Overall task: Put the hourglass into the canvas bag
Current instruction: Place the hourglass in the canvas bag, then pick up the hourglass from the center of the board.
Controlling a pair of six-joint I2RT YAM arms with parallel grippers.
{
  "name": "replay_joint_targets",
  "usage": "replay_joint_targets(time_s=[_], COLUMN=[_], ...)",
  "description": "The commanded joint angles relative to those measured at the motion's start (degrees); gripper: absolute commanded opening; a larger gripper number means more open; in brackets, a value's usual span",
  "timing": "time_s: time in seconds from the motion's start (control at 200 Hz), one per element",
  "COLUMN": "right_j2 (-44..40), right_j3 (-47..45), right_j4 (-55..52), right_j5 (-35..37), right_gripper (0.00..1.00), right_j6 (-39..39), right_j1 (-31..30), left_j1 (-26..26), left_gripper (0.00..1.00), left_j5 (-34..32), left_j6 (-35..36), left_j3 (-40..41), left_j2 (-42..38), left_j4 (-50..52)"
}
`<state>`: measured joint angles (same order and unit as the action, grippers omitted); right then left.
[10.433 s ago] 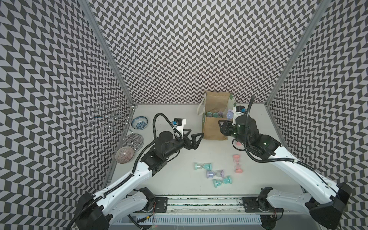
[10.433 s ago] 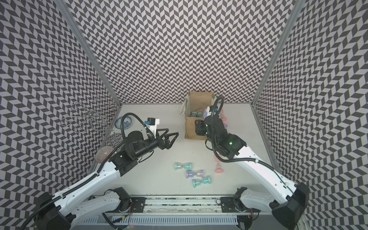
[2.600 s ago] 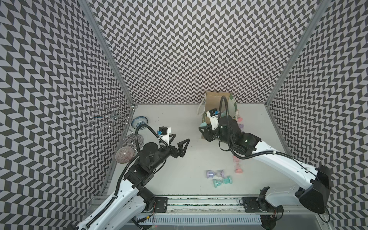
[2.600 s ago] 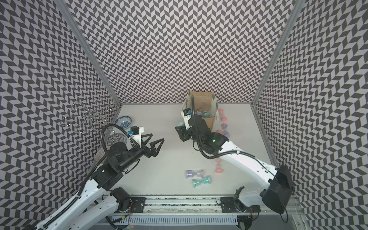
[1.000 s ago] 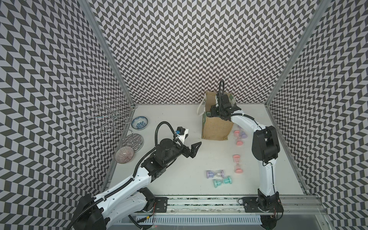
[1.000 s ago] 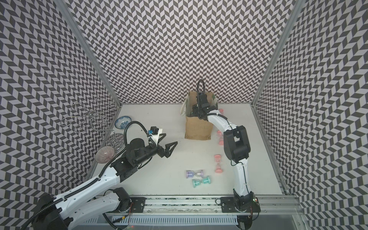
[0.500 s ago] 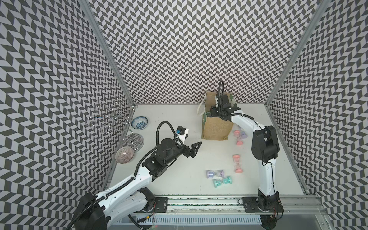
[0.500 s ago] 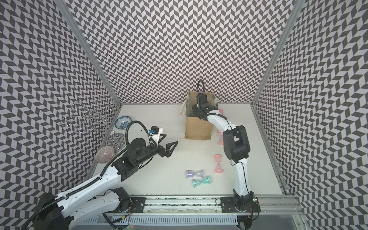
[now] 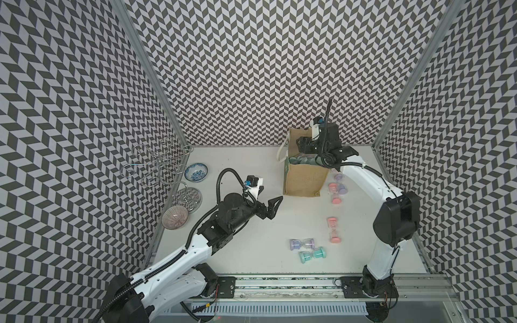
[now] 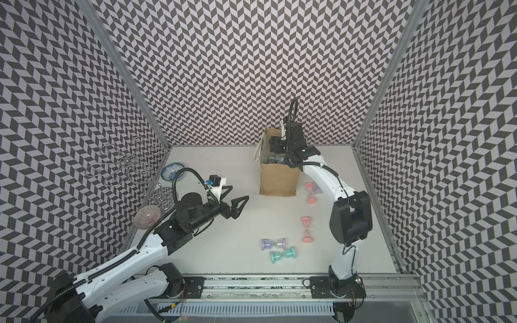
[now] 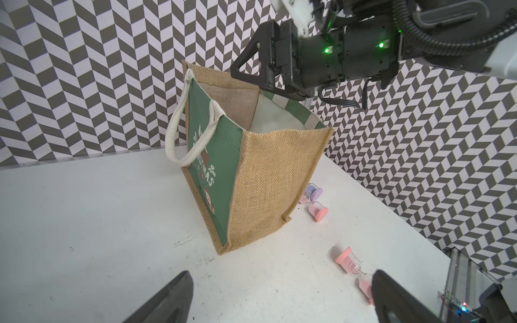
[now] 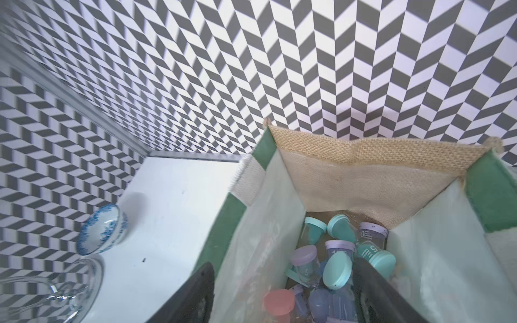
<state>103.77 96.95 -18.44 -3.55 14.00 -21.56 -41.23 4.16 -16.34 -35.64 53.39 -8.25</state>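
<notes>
The canvas bag [image 9: 305, 179] stands at 12 o'clock on the table [image 9: 246, 165], its heap of hourglasses [image 12: 335, 268] too jumbled to count. Six loose hourglasses [image 9: 333, 229] lie outside, from 2 to 5 o'clock: three pink, two purple, one teal. The right gripper [image 9: 303, 146] hangs over the bag's mouth, jaws wide, holding nothing. The left gripper [image 10: 239, 193], equally wide, hovers mid-table. Two bowls [image 9: 196, 172] sit at 9 and 10.
</notes>
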Motion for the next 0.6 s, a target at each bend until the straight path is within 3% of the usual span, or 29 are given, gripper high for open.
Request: replay_joint_targets(time_s=[0.0,0.235,0.591], right_j2=[-5.23,-14.30,-36.04], right_j3=[-3.11,-10.85,-30.34], right_j4=[4.24,2.99,-2.05], right_j5=[-4.50,-8.58,-0.20], right_gripper=[0.79,0.81,0.84], right_j6=[1.00,4.92,9.74], right_j1=[0.29,0.27,0.16], left_j1=[-0.21,-0.34,-1.93], left_gripper=[0.99,0.99,0.99], left_j5=[-0.47,0.83,2.96], left_j6=[-1.21,-2.99,-3.17], left_j3=[-2.19,-2.57,-2.88], left_j2=[-1.14,-1.71,-1.35], left_j4=[1.36,2.33,3.44])
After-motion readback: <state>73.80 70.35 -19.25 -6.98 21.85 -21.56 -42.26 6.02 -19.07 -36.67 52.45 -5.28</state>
